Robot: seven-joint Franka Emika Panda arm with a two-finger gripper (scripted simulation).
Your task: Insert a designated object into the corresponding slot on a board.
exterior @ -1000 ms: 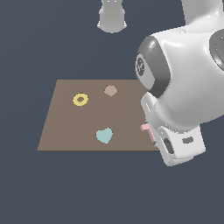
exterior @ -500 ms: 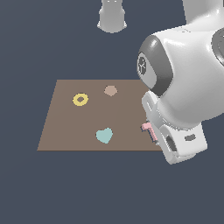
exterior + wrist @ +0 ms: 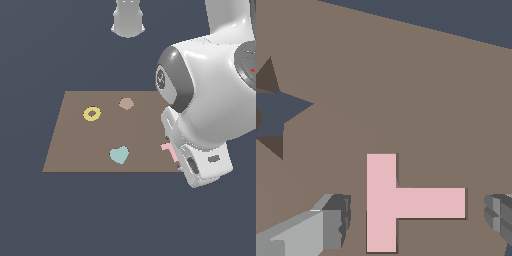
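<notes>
The designated object, a flat light-pink T-shaped block (image 3: 401,202), sits flush in its slot in the brown board (image 3: 406,100). My gripper (image 3: 416,217) is open and straddles it. One finger (image 3: 331,225) stands off the T's crossbar and the other finger (image 3: 498,212) stands off the end of its stem, with a gap on each side. In the exterior view the pink T (image 3: 169,150) peeks out at the board's (image 3: 80,145) right edge, mostly behind the white hand, which hides the fingers. The slot does not show as a separate dark cutout in either view.
A dark star-shaped cutout (image 3: 276,112) lies in the board near the T. On the board sit a yellow ring (image 3: 92,114), a teal heart (image 3: 119,155) and a tan pentagon (image 3: 126,103). The arm's base (image 3: 128,20) stands behind the board.
The arm has shifted slightly toward the exterior view's left. The pink T has dropped down into its slot.
</notes>
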